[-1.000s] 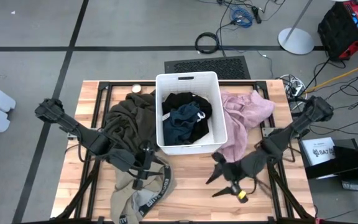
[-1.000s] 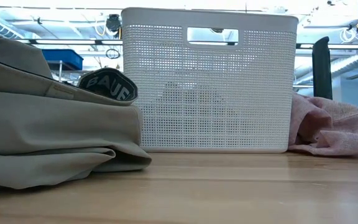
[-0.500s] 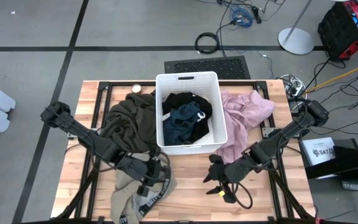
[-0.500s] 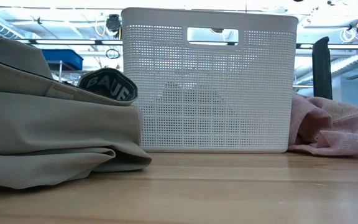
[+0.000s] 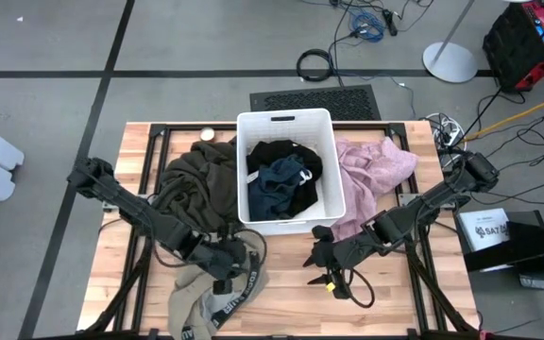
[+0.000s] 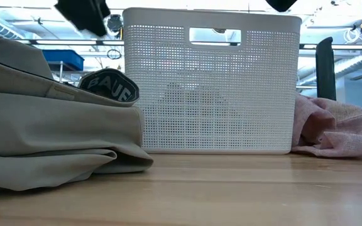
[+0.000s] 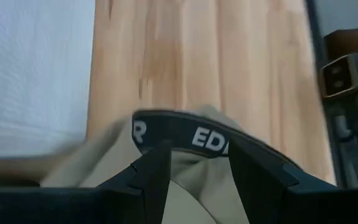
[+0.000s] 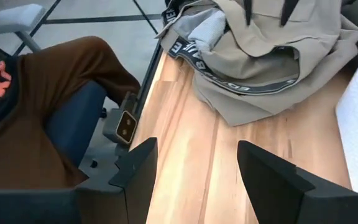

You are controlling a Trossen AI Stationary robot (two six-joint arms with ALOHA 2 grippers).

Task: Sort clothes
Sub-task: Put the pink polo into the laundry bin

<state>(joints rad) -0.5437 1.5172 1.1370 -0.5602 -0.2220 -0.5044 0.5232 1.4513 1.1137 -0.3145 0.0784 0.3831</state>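
Observation:
The beige garment with a lettered waistband [image 5: 206, 297] lies bunched at the table's near left. It also shows in the low view [image 6: 49, 125]. My left gripper [image 5: 229, 263] hangs open just above it, its fingers on either side of the waistband [image 7: 210, 137] without touching. In the low view my left gripper [image 6: 87, 16] is clear of the cloth. My right gripper [image 5: 324, 269] is open and empty over bare wood in front of the white bin [image 5: 286, 222]. The bin holds a black garment [image 5: 286, 156] and a navy-teal one [image 5: 277, 184]. The dark olive garment [image 5: 196, 179] lies left of the bin, the pale pink one [image 5: 376, 175] right of it.
Bare wooden table [image 5: 291, 302] lies in front of the bin, between the two grippers. A person's leg in brown trousers [image 8: 48, 81] shows on a chair beyond the table's near edge. A small round lid [image 5: 208, 134] lies at the far edge.
My left gripper has come down over the beige garment's waistband. My right gripper has moved toward the table's left and come down. Both now enter the low view from above. The clothes have stayed still.

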